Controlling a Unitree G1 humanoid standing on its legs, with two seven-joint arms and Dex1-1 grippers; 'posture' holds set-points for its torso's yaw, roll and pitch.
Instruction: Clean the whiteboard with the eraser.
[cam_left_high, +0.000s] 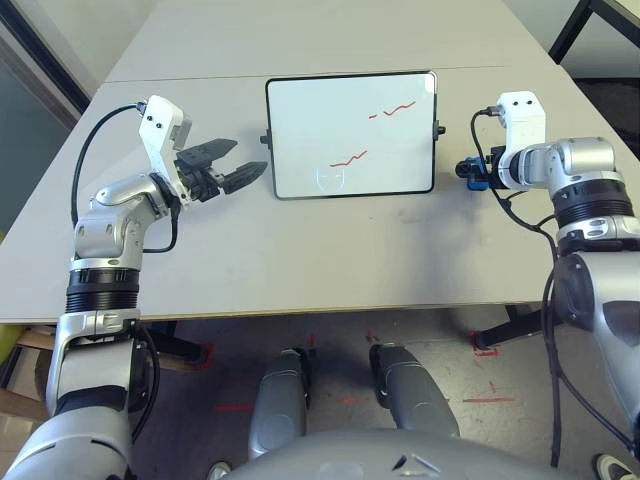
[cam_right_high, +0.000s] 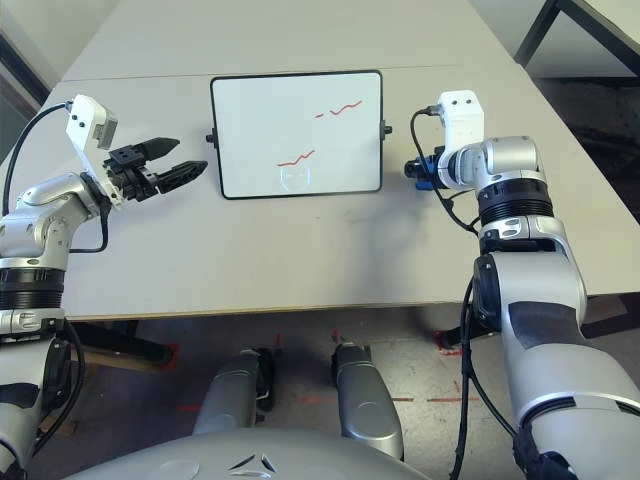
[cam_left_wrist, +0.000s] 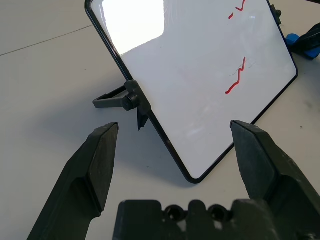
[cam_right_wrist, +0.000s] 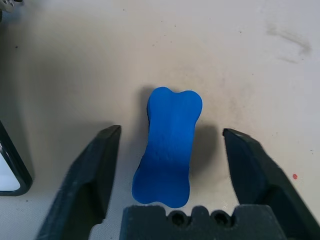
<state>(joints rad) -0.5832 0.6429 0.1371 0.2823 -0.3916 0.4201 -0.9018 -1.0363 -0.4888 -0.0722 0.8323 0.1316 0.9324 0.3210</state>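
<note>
Tabletop (cam_left_high: 250, 260) is being occupied by a marked whiteboard (cam_left_high: 352, 135); the blue eraser (cam_right_wrist: 168, 147) is being straddled, ungripped, by the spread right end effector (cam_right_wrist: 172, 135).

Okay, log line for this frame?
right gripper: open around eraser, not gripping | left gripper: open, empty | whiteboard: red marks remain

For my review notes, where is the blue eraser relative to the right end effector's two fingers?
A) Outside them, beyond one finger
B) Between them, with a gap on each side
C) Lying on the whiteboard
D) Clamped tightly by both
B: the eraser sits between the open fingers, touching neither.
</note>
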